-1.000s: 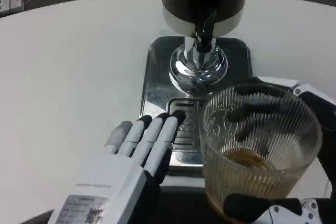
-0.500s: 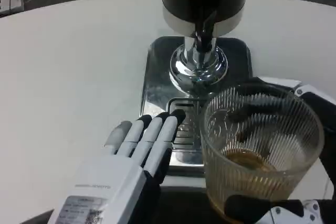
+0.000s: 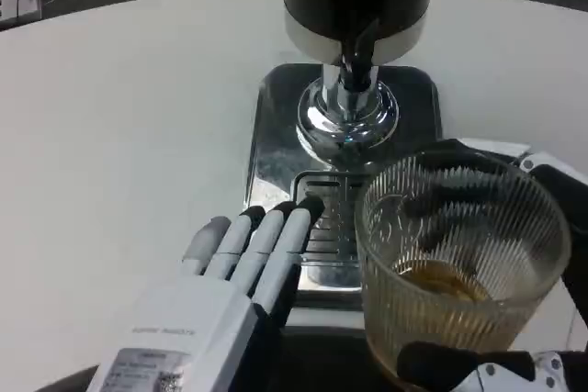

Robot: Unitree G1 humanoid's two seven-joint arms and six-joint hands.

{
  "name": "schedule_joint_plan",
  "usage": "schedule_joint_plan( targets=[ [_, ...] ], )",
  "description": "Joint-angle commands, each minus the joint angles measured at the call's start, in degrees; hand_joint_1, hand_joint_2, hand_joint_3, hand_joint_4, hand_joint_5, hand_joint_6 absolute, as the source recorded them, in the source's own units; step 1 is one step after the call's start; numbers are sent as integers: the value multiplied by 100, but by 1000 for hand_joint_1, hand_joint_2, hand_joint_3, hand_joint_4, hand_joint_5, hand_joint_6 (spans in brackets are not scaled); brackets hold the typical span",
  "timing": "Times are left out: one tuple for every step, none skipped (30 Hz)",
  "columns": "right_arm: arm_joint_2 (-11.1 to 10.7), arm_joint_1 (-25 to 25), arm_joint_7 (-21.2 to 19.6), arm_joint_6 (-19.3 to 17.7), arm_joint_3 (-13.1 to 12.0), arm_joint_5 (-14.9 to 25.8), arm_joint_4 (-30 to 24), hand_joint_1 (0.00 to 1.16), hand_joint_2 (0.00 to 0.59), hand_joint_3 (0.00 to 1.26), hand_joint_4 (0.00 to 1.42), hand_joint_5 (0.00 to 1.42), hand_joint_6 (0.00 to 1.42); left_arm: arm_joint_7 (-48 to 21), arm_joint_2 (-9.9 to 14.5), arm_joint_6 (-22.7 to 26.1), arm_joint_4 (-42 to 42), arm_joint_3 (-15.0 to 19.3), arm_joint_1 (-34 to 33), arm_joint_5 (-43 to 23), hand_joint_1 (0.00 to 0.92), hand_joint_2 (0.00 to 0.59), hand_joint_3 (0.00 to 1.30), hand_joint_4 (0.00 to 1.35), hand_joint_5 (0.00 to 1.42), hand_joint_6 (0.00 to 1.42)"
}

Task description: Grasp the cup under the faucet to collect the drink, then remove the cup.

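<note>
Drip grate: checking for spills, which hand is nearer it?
Left. Left hand fingers hover above the drip grate; right hand holds the glass cup beside it.

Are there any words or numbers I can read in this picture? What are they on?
No text is readable.
Left hand: a line of small grey print on the white back, too blurred to read.
Below it, a label with a square code pattern, also unreadable.
Cup, dispenser and tray: no writing visible.
</note>
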Motion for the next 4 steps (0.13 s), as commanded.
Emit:
schedule_joint_plan(
  targets=[
    [33,6,-7,-157,-19,155,-194,1141,178,803,971,1135,1424,27,-28,-84,-102,-18,78,35,0,57,0,0,0,0],
    [35,10,-8,-158,-15,154,-200,1141,178,803,971,1135,1424,29,-33,-85,-105,-19,83,37,0,57,0,0,0,0],
    [37,10,-9,-158,-12,154,-204,1141,178,803,971,1135,1424,31,-37,-87,-107,-19,87,39,0,57,0,0,0,0],
    [38,11,-10,-158,-9,153,-206,1141,178,803,971,1135,1424,30,-41,-90,-108,-19,91,38,0,57,0,0,0,0]
  ],
)
